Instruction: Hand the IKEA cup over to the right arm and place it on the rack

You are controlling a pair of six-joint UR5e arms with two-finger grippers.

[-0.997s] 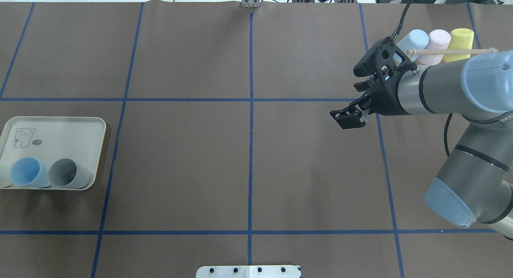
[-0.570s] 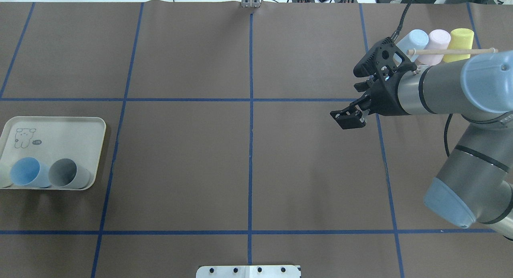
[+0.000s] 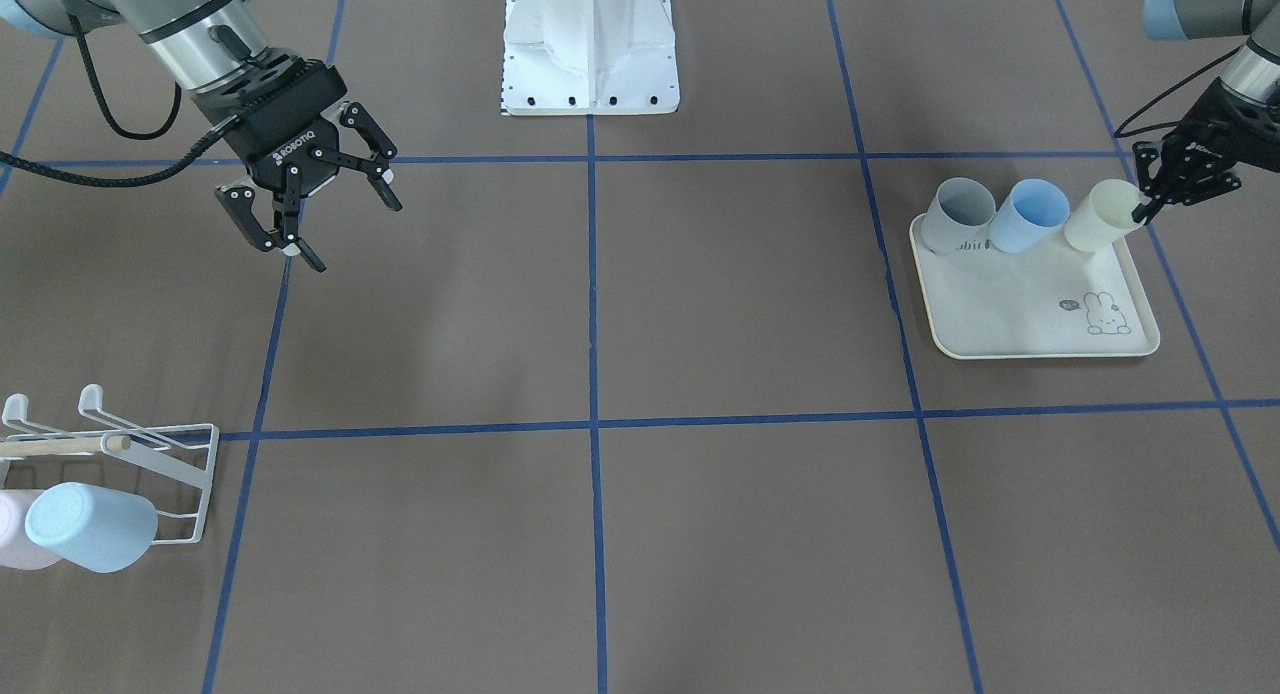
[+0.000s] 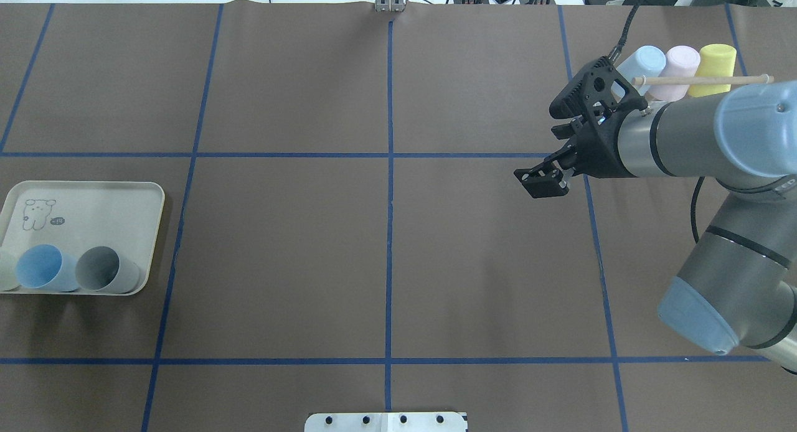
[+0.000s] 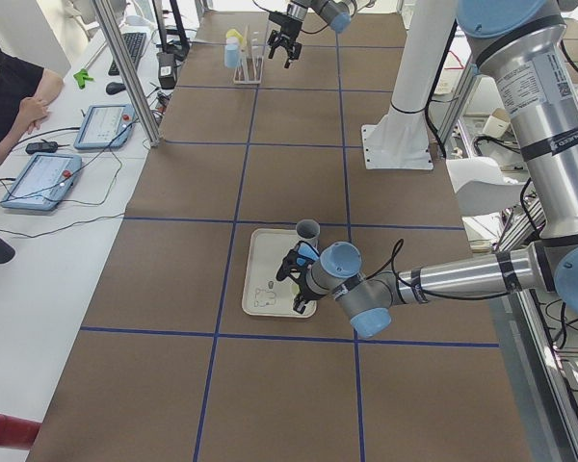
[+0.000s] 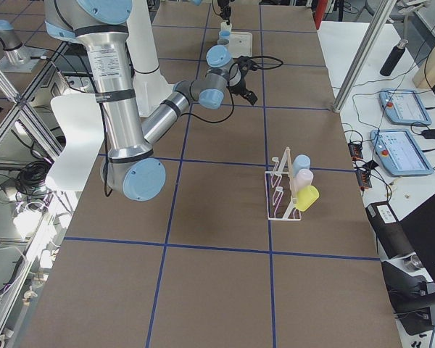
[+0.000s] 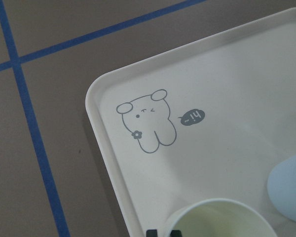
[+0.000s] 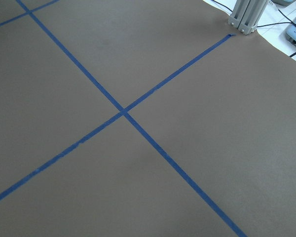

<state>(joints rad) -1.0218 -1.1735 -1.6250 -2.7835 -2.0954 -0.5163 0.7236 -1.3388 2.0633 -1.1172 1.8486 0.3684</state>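
A cream cup (image 3: 1100,222) stands upright on the cream rabbit-print tray (image 3: 1040,324), next to a blue cup (image 3: 1030,214) and a grey cup (image 3: 960,214). My left gripper (image 3: 1142,212) is at the cream cup's mouth with its fingertips pinched on the rim. The left wrist view shows that rim (image 7: 217,219) at its bottom edge. My right gripper (image 3: 335,229) hangs open and empty above the table, some way from the white wire rack (image 3: 150,454). It also shows in the overhead view (image 4: 542,183). The rack's wooden dowel (image 4: 697,79) lies across its top.
The rack holds a light-blue cup (image 3: 90,526), a pink cup (image 4: 679,68) and a yellow cup (image 4: 713,65). The robot's white base (image 3: 590,44) stands at the table's edge. Blue tape lines (image 8: 123,112) divide the brown table cover into squares.
My right gripper has shifted very slightly to the right. The tray and its cups have not moved.
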